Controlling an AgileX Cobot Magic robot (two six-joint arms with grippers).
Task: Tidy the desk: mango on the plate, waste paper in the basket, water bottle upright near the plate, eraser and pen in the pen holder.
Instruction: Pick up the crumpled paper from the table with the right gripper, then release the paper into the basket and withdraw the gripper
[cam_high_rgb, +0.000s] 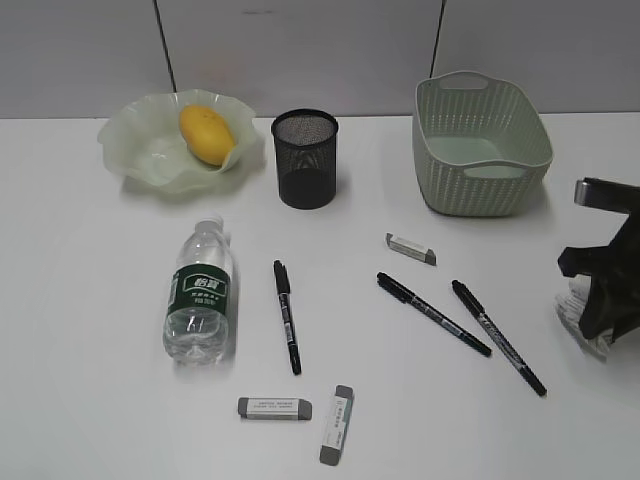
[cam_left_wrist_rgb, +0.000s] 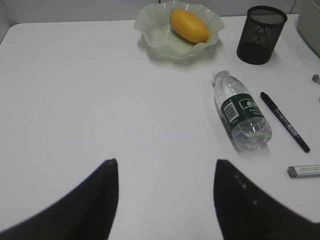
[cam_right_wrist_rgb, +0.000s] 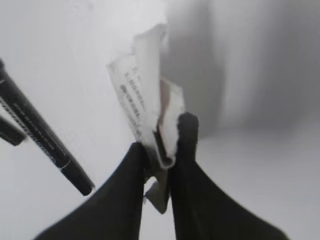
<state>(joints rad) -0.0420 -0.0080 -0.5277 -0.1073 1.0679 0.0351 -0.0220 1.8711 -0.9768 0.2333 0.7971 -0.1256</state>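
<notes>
The mango (cam_high_rgb: 207, 133) lies in the wavy green plate (cam_high_rgb: 140, 150) at the back left. The water bottle (cam_high_rgb: 200, 295) lies on its side on the desk (cam_high_rgb: 90, 330). Three black pens (cam_high_rgb: 287, 315) (cam_high_rgb: 432, 313) (cam_high_rgb: 497, 336) and three grey erasers (cam_high_rgb: 411, 248) (cam_high_rgb: 275, 408) (cam_high_rgb: 337, 424) lie loose. The black mesh pen holder (cam_high_rgb: 305, 158) and the basket (cam_high_rgb: 478, 142) stand at the back. My right gripper (cam_right_wrist_rgb: 162, 137) is shut on the waste paper (cam_right_wrist_rgb: 142, 105) at the right edge (cam_high_rgb: 578, 310). My left gripper (cam_left_wrist_rgb: 164, 165) is open and empty over bare desk.
In the left wrist view the plate (cam_left_wrist_rgb: 155, 30), mango (cam_left_wrist_rgb: 188, 25), bottle (cam_left_wrist_rgb: 241, 112), pen holder (cam_left_wrist_rgb: 260, 35) and one pen (cam_left_wrist_rgb: 284, 121) lie ahead to the right. A pen (cam_right_wrist_rgb: 45, 140) lies left of the right gripper. A grey panelled wall stands behind the desk.
</notes>
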